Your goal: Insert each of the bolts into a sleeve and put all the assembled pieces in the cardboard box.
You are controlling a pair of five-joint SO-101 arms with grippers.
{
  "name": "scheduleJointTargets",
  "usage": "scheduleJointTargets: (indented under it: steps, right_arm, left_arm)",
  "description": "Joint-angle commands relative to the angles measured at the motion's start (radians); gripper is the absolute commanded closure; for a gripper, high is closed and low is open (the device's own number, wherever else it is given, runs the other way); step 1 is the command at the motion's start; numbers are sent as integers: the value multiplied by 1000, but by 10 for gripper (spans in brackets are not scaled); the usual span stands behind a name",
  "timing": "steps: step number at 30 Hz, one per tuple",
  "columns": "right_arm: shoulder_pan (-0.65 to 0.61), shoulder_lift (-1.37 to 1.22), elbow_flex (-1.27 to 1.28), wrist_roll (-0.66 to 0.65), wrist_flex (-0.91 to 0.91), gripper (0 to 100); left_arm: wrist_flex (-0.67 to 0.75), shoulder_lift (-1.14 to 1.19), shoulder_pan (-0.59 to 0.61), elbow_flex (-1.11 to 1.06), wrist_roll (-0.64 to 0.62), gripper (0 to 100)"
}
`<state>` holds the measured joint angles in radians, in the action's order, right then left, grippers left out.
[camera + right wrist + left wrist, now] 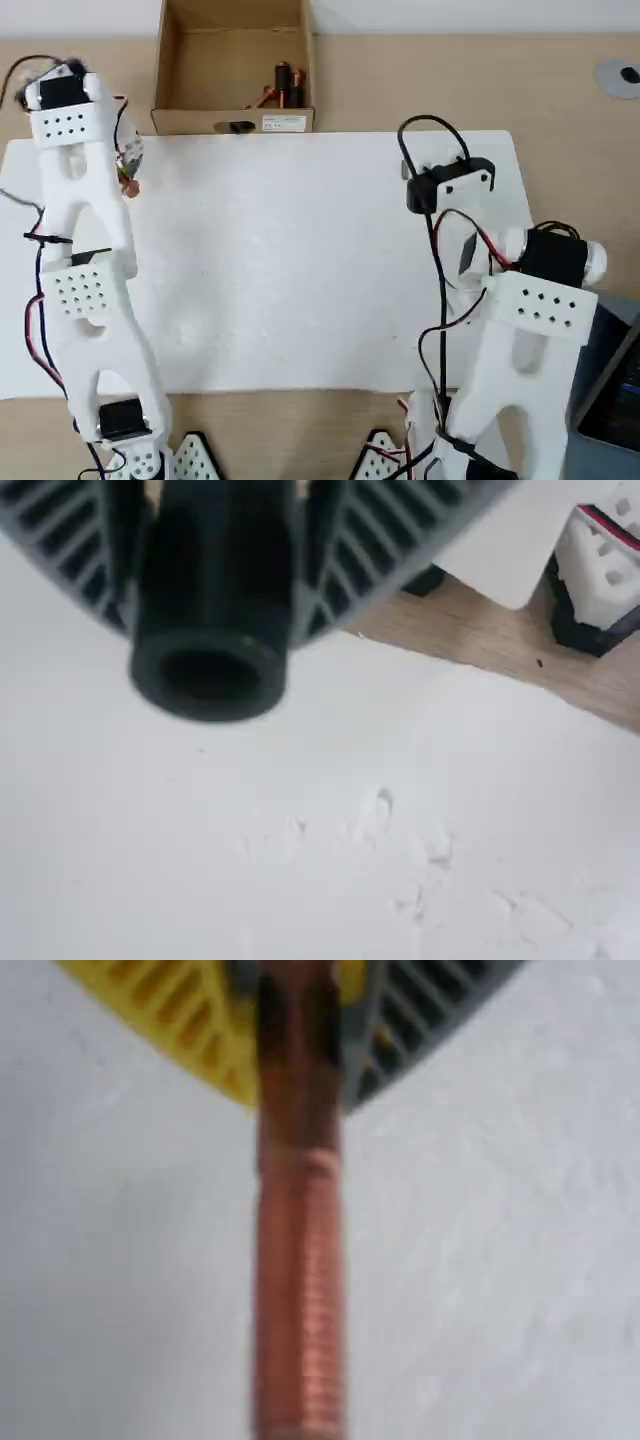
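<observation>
My left gripper is shut on a copper bolt, whose threaded shaft sticks out past the yellow and grey fingers above the white mat. From above, this gripper and the bolt sit at the mat's far left corner, near the cardboard box. My right gripper is shut on a black sleeve, with the sleeve's open end free and just above the mat. The right gripper hangs over the mat's right side. Inside the box lie dark sleeves with copper bolts.
The white foam mat covers most of the wooden table. A grey bin stands at the near right, and a small round grey disc lies at the far right. Cables loop over the right arm.
</observation>
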<state>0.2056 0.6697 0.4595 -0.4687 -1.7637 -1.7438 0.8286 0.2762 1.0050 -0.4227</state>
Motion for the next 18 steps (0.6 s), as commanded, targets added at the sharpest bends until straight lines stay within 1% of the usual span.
scheduleJointTargets:
  steps: [1,8,10,18]
  right_arm:
    - [13,70,-8,3,-20,988]
    - [13,168,5,-20,-23,988]
    - [15,170,5,-25,-23,988]
    - [15,171,5,-25,-23,988]
  left_arm:
    - [-9,-82,6,-84,-253,998]
    - [-9,-84,23,-324,-666,998]
    - [-9,-84,26,-358,-753,998]
    - [-9,-133,31,-379,-829,998]
